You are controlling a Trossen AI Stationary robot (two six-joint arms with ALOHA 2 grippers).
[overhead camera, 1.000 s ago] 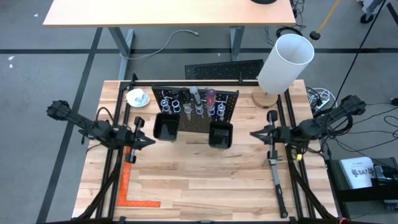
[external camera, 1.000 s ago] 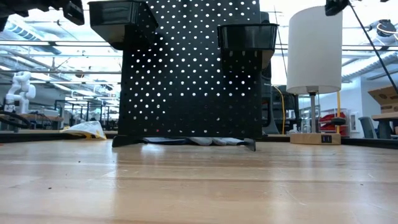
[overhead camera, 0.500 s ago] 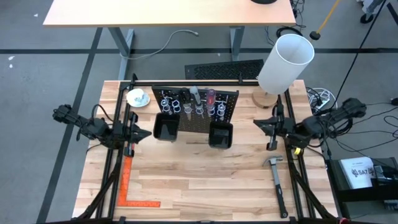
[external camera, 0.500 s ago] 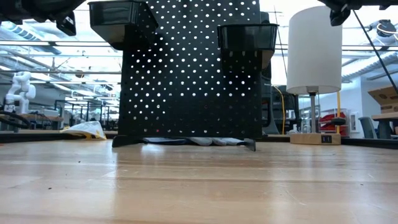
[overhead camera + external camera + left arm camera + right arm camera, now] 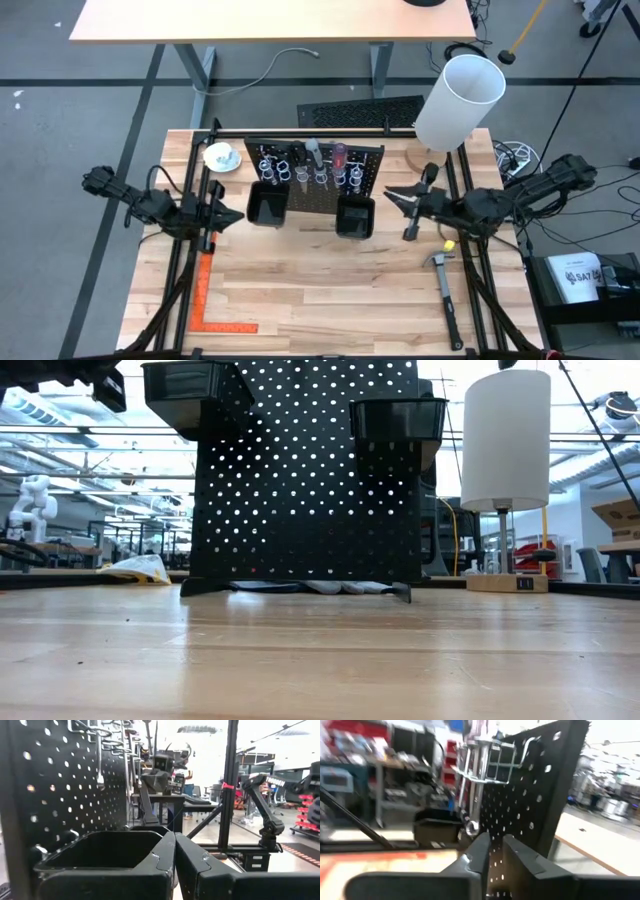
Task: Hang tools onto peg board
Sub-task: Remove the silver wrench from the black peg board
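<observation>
The black peg board point(image 5: 318, 188) stands upright at the table's middle, with two black square bins point(image 5: 266, 207) point(image 5: 355, 216) on its near face. Several tools hang in its wire rings point(image 5: 300, 168), among them a red-handled screwdriver point(image 5: 339, 155) and a grey-handled one point(image 5: 313, 152). My left gripper point(image 5: 236, 214) is shut and empty, level with the left bin point(image 5: 107, 855) and just left of it. My right gripper point(image 5: 392, 198) is slightly open and empty, right of the right bin, pointing at the board's edge point(image 5: 555, 795). A hammer point(image 5: 446, 290) lies flat on the table at the near right.
An orange L-shaped square point(image 5: 208, 300) lies at the near left. A white lamp point(image 5: 458, 100) on a wooden base stands at the far right corner. A small white object point(image 5: 220, 156) sits at the far left. Black frame rails point(image 5: 190, 200) run along both table sides.
My right gripper drew back toward the table's right edge, then went toward the peg board's right side and a little toward the far edge, turning about its axis. My left gripper has moved slightly toward the far edge. The left stays shut; the right is starting to open.
</observation>
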